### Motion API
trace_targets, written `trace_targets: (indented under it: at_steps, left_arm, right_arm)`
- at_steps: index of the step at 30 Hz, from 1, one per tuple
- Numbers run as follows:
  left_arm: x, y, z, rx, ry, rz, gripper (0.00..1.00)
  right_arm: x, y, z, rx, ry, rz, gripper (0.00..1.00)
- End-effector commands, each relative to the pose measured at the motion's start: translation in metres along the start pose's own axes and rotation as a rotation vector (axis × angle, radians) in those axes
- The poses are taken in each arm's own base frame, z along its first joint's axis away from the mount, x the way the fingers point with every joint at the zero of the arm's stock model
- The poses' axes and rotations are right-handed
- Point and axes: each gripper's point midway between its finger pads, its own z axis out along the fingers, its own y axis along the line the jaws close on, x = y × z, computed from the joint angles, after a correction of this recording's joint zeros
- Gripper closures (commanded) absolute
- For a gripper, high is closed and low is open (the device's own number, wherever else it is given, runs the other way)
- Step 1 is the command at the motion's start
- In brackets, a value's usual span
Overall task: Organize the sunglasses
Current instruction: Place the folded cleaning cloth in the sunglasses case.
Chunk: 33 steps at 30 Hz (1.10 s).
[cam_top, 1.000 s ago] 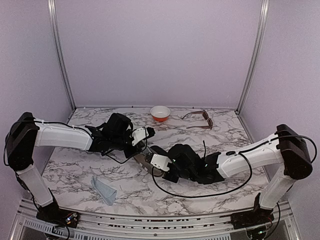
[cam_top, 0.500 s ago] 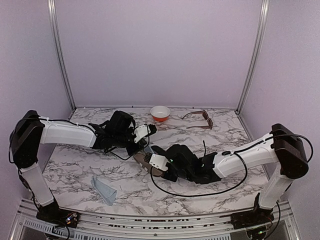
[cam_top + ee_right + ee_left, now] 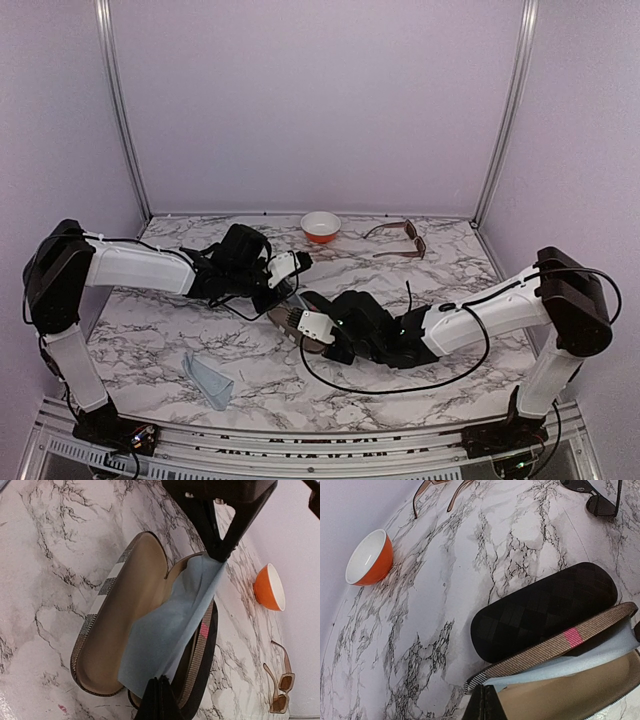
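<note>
Both pincers are fully closed, each pinching the same blue cloth [image 3: 165,630].
- left pincer [image 3: 220,555]: tips clamped on the cloth's upper corner, above the far end of the case.
- right pincer [image 3: 158,682]: tips clamped on the cloth's lower edge, at the near end of the case.
- The cloth hangs stretched between my two pincers, diagonally over the open brown case [image 3: 125,610]. Its middle sags into the tan interior.

Brown case: open, striped shell with a red stripe, mid-tabletop [image 3: 150,340]. Its lid side lies right against the closed black case [image 3: 545,607]. No glasses in it.

Sunglasses, neither pair in a case or in a pincer:
- brown sunglasses [image 3: 402,240]: on the marble at the far edge, right of the orange bowl [image 3: 320,226], arms unfolded, well apart from both cases.
- black sunglasses [image 3: 600,504]: on the marble beyond the black case, apart from it. In the top view they sit by my right forearm, mostly hidden; only a thin arm shows. Can't tell whether they're folded.

Also a second folded cloth [image 3: 210,380], light blue, at the front left of the tabletop, clear of both arms.
</note>
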Motion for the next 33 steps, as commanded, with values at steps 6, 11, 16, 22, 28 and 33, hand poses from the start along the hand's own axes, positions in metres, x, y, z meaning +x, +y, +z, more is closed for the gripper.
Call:
trace_targets:
  at_steps: [6, 11, 16, 22, 28, 33]
  left_arm:
    - [0.016, 0.000, 0.000, 0.013, 0.050, -0.029, 1.00]
    - [0.023, -0.003, -0.003, 0.012, 0.066, -0.034, 1.00]
    - [0.029, -0.004, -0.006, 0.010, 0.077, -0.034, 1.00]
    - [0.034, -0.003, -0.007, -0.003, 0.091, -0.029, 1.00]
    - [0.038, -0.001, -0.009, -0.022, 0.106, -0.013, 1.00]
    - [0.041, -0.001, -0.011, -0.025, 0.114, -0.003, 1.00]
  right_arm:
    - [-0.017, 0.006, 0.003, -0.063, -0.044, 0.029, 1.00]
    - [-0.021, 0.012, 0.003, -0.102, -0.054, 0.040, 1.00]
    - [-0.022, 0.017, 0.004, -0.130, -0.052, 0.046, 1.00]
    - [-0.021, 0.026, 0.005, -0.168, -0.046, 0.049, 1.00]
    - [-0.023, 0.033, 0.006, -0.202, -0.049, 0.058, 1.00]
    - [-0.021, 0.038, 0.008, -0.219, -0.040, 0.058, 1.00]
